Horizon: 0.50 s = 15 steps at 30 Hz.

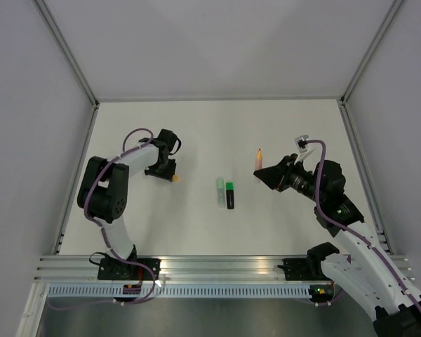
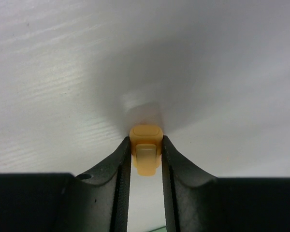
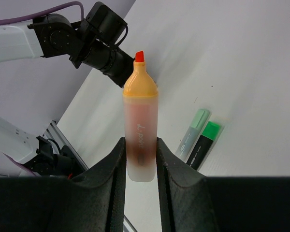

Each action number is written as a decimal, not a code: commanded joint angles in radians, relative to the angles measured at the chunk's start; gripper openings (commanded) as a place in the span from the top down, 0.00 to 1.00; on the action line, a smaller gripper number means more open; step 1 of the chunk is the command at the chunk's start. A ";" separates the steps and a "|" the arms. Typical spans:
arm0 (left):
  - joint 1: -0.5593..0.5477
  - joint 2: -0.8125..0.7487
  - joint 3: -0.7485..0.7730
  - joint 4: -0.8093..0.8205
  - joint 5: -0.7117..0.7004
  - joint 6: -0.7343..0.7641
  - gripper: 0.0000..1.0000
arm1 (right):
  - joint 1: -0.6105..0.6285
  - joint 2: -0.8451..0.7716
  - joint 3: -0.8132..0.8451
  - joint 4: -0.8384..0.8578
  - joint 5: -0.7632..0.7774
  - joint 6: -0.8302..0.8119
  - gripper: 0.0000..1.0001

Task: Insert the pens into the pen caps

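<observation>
While the top view gives you only an orange speck at your left tool [image 1: 167, 173], its wrist camera shows the orange cap [image 2: 145, 150] pinched between the fingers, close to the desk [image 2: 63, 72]. Your right tool [image 3: 140, 142] clamps the salmon orange marker [image 3: 140, 121] by its rear, red tip bare; the mint marker [image 1: 220, 189] and black-and-green marker [image 1: 230, 195] lie side by side mid-desk.

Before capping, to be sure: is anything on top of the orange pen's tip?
Nothing covers it: on the orange pen the red nib stands bare. The orange cap sits apart in the left gripper. The pen's lower sides are covered by the right gripper.
</observation>
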 commanded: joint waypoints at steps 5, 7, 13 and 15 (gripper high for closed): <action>-0.028 -0.319 -0.168 0.356 -0.055 0.456 0.98 | 0.005 0.071 -0.061 0.199 -0.107 0.030 1.00; -0.032 -0.400 -0.269 0.570 0.017 0.541 0.98 | 0.011 0.094 -0.083 0.259 -0.114 0.042 1.00; -0.041 -0.706 -0.510 1.096 0.416 0.747 0.98 | 0.131 0.197 -0.097 0.454 -0.155 0.058 1.00; -0.048 -0.755 -0.488 1.127 0.532 0.784 0.98 | 0.166 0.215 -0.089 0.540 -0.193 0.055 1.00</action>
